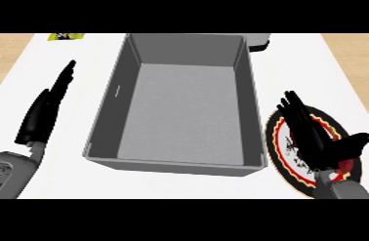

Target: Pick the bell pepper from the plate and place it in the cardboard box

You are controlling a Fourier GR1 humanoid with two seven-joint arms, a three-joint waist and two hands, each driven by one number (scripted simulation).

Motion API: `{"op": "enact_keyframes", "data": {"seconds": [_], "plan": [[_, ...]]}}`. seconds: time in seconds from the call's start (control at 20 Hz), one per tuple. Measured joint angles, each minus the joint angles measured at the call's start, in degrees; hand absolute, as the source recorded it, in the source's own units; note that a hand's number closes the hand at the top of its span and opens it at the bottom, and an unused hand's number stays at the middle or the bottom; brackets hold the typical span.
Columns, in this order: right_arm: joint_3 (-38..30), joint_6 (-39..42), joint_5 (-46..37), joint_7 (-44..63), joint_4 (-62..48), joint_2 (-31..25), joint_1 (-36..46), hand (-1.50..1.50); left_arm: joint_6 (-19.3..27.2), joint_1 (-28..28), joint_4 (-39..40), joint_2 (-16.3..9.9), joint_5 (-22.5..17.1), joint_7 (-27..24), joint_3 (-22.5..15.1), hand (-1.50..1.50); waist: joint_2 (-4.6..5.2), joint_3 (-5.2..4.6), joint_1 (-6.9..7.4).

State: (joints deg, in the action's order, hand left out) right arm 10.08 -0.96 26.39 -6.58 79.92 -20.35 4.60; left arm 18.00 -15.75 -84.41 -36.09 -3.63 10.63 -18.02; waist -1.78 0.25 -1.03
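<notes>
Straight open fingers of the right hand over round patterned plate, beside grey rectangular box.

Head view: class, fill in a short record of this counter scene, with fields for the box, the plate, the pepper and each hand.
box: grey open-topped box at the middle of the counter, nothing visible inside
plate: round plate with dark, red and yellow rim, right of the box
bell pepper: not clearly visible; a red patch shows under the right hand
right hand: right hand over the plate, fingers straight, pointing away from the robot
left hand: left hand left of the box, fingers straight, holding nothing
</notes>
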Motion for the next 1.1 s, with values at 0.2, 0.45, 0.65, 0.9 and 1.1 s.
{"op": "enact_keyframes", "data": {"seconds": [0.2,0.45,0.65,0.9,1.1], "plan": [[-5.4,-3.3,-1.5,-2.7,0.8,-2.0,4.1,-1.5,1.4,2.7,-1.6,1.7,-0.2,-0.7,1.0,0.0,1.03,-0.14,1.08],[-11.3,-14.6,-11.9,-3.5,-3.7,-10.2,6.6,-1.5,3.0,6.0,-1.6,4.7,-1.7,-1.4,1.2,0.0,2.02,-0.86,1.55],[-15.6,-25.6,-14.2,-6.5,-6.8,-6.3,7.1,-1.5,3.3,9.4,-2.0,6.9,-2.9,-3.2,1.2,0.0,1.95,-0.48,1.68],[-15.7,-26.7,-18.3,-7.9,-8.3,-7.9,5.9,-1.5,2.2,12.3,-1.7,8.4,-3.2,-6.0,2.7,0.0,1.81,-0.34,1.34],[-11.6,-23.7,-24.7,-0.9,-7.8,-16.1,3.6,-1.5,2.3,12.9,-1.4,8.9,-2.9,-6.5,2.9,0.0,1.73,-0.43,1.1]]}}
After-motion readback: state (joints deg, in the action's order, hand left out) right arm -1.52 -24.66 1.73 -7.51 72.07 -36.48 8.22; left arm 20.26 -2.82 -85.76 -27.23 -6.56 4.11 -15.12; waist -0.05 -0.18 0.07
